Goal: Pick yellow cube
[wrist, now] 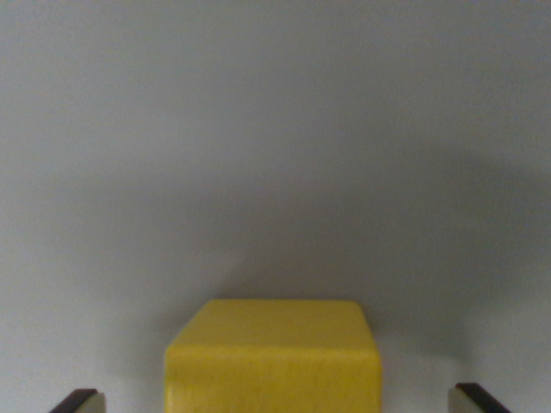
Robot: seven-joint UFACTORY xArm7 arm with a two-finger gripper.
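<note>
Flanking yellow cube [272,357], jaws apart, gaps both sides.

1. Surface [275,129]: a plain, pale grey-white expanse that fills nearly the whole wrist view; matt, unmarked, and slightly out of focus.
2. Shadow [405,249]: a soft, diffuse darkening on the same surface, spread across the lower middle and the wrist view's right, with blurred edges fading into the lighter upper area.
</note>
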